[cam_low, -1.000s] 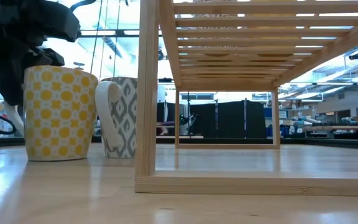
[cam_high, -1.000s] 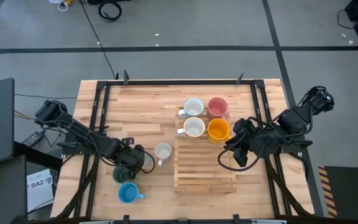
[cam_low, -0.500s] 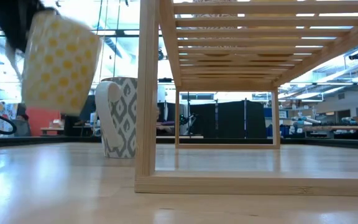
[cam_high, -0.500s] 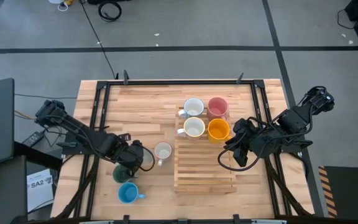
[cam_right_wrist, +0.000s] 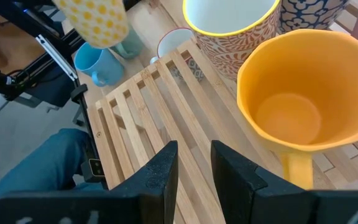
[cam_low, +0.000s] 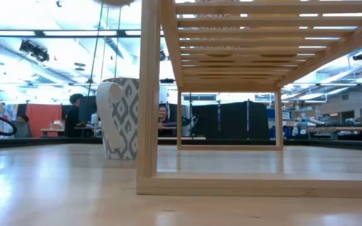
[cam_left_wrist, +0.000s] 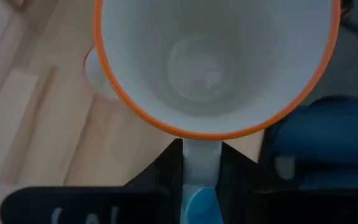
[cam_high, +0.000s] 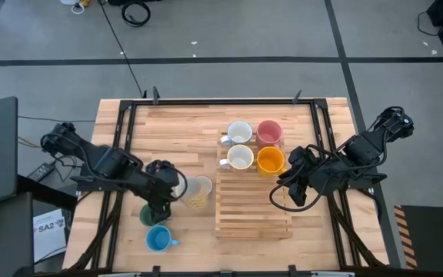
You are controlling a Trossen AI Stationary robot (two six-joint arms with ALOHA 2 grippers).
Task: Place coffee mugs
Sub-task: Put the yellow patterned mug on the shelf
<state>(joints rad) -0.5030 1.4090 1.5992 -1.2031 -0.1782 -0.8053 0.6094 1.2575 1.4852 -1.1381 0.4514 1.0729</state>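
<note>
Left claw (cam_high: 166,183) is clamped on the handle of a yellow-dotted mug (cam_high: 196,192), carrying it mouth up at a tilt in the air just beside the wooden slatted rack (cam_high: 252,209); the wrist view shows its two fingers (cam_left_wrist: 166,171) pinching the white handle under an orange-rimmed mouth. Right claw (cam_high: 287,194) waits over the rack's right edge with its fingers slightly parted and nothing between them. Four mugs already sit on the rack's far end: two with white insides (cam_high: 239,132), a pink mug (cam_high: 269,131) and an orange mug (cam_high: 271,160). A grey-patterned mug (cam_low: 121,118) stands on the tabletop (cam_high: 175,131) next to the rack, with the dark green mug (cam_high: 149,215) and the blue mug (cam_high: 158,239) nearer the front edge. By my count, roughly half is placed, one is in transit, and three remain.
</note>
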